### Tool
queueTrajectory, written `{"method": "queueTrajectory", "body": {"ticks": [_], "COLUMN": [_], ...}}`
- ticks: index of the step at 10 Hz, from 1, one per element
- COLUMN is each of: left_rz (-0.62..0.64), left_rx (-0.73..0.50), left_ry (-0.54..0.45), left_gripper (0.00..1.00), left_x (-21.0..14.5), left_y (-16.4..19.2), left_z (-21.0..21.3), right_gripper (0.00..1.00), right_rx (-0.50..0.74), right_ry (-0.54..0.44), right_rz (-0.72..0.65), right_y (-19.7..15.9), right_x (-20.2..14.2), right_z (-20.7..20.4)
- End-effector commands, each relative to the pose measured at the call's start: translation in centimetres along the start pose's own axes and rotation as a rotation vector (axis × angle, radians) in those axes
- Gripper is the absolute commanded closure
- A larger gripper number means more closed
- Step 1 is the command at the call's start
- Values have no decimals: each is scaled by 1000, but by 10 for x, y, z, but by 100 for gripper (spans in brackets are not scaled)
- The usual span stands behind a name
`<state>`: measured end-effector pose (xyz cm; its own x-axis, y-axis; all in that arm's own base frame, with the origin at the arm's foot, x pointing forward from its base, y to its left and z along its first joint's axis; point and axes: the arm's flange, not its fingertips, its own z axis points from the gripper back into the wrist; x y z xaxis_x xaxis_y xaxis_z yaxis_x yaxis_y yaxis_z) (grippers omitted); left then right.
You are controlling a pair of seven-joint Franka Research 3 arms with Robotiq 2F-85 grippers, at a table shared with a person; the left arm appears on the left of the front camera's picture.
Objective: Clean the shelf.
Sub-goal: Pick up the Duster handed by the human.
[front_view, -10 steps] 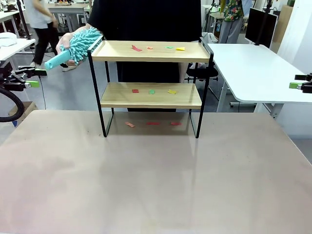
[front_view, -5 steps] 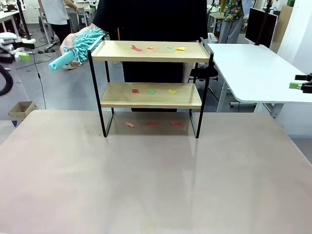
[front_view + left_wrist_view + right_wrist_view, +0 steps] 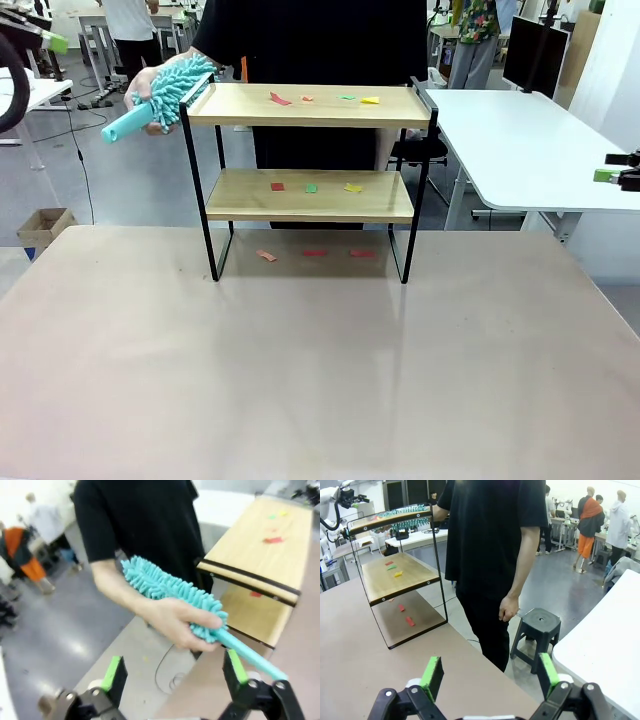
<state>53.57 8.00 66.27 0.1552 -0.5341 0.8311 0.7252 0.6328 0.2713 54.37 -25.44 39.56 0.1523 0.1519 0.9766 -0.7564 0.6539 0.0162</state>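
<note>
Shelf, duster tip behind frame

The shelf has two boards of pale wood, smooth and matt with a faint grain, set in a thin black metal frame with a dull finish. At the far left, the duster has a shaggy turquoise cloth head and a smooth plastic handle. The small coloured scraps look like paper. The near table is beige and smooth, with a soft sheen.
</note>
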Motion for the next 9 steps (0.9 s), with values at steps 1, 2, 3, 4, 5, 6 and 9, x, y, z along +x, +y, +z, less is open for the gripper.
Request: {"method": "queueTrajectory", "body": {"ticks": [1,2,3,4,5,6,9], "left_rz": [35,15,12,17,-43,-4,-19], "left_rx": [-8,-1,5,20,21,16,5], "left_ry": [122,156,194,209,187,182,182], "left_gripper": [0,0,0,0,0,0,0], "left_x": [22,37,46,51,50,53,54], "left_y": [-48,-65,-79,-88,-86,-82,-88], "left_z": [4,10,12,14,15,10,11], "right_gripper": [0,0,0,0,0,0,0], "right_rx": [4,4,4,4,4,4,4], "right_ry": [2,2,2,2,2,2,2], "right_rz": [4,4,4,4,4,4,4], "right_y": [1,1,1,1,1,1,1], "right_x": [2,2,2,2,2,2,2], "right_z": [-1,-1,-1,-1,-1,-1,-1]}}
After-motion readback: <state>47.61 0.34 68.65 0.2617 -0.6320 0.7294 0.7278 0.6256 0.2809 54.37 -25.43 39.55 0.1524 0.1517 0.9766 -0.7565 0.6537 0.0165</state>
